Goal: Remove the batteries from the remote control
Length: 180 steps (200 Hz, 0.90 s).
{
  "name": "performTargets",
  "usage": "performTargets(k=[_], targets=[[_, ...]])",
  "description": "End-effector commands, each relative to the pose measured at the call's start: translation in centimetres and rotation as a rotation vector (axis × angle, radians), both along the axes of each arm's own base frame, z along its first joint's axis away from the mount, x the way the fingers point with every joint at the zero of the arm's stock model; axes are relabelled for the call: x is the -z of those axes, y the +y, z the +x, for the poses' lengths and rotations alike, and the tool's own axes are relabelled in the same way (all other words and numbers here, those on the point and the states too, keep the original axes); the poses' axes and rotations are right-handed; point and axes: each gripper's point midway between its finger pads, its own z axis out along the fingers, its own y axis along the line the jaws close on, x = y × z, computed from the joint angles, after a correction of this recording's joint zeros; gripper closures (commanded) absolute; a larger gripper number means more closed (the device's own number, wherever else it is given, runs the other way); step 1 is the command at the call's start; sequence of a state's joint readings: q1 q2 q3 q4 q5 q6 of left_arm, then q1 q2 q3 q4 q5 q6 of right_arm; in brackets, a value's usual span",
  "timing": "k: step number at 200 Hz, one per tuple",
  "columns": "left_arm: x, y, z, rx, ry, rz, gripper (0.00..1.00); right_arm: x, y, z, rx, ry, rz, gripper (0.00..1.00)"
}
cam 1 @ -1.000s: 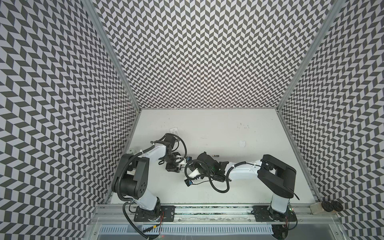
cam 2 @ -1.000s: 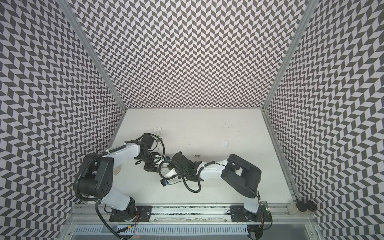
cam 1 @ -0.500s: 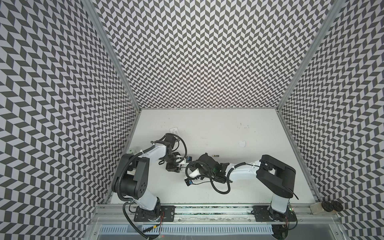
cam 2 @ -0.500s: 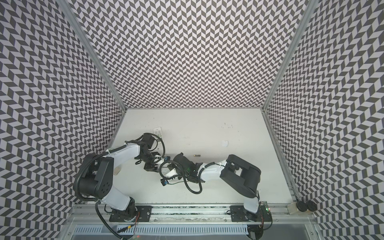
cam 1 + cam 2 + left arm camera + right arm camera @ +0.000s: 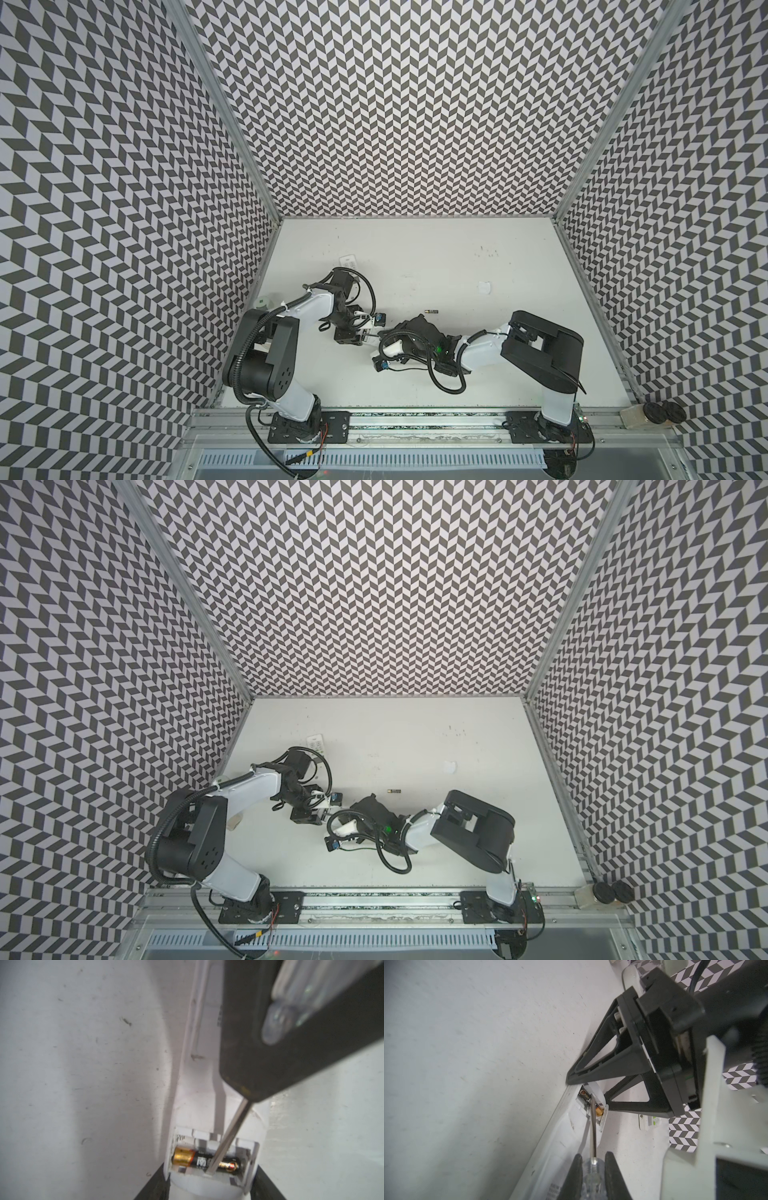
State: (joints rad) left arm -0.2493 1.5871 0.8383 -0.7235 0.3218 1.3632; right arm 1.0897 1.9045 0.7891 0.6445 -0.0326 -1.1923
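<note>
Toward its far and right edges the tabletop (image 5: 457, 249) lay mostly open. Nearer the left edge, the left gripper (image 5: 587, 1087) and right gripper (image 5: 592, 1164) crowded the remote (image 5: 560, 1147), a screwdriver (image 5: 593, 1126) crossing over its battery (image 5: 199, 1162).

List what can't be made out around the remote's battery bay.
The seated battery: label blurred in the left wrist view, crossed by the screwdriver shaft.
The remote: far half covered there by the right tool, cut by the frame edge.
The battery bay: too small in both top views.
The loose battery: markings too small in both top views.
</note>
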Motion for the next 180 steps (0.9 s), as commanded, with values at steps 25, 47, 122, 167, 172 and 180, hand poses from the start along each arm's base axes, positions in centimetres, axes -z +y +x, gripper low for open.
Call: performTargets(k=[25, 47, 122, 167, 172, 180], targets=[[0.9, -1.1, -2.3, 0.017, 0.096, -0.037, 0.41, 0.4, -0.1, 0.0, -0.034, -0.034, -0.115, 1.00], [1.0, -1.0, -2.2, 0.026, 0.089, -0.039, 0.41, -0.9, -0.7, 0.0, -0.041, -0.047, -0.115, 1.00], [1.0, -1.1, -1.9, 0.017, 0.093, -0.029, 0.41, -0.6, -1.2, 0.0, -0.056, -0.023, -0.215, 1.00], [1.0, -1.2, -1.8, 0.015, 0.098, -0.031, 0.41, -2.3, -1.6, -0.1, -0.058, -0.012, -0.197, 1.00], [0.9, -1.2, -1.8, 0.017, 0.094, -0.034, 0.41, -2.4, -1.6, -0.2, -0.061, -0.012, -0.194, 1.00], [0.9, -1.2, -1.9, 0.023, 0.091, -0.040, 0.41, -2.5, -1.7, -0.3, -0.066, -0.015, -0.189, 1.00]])
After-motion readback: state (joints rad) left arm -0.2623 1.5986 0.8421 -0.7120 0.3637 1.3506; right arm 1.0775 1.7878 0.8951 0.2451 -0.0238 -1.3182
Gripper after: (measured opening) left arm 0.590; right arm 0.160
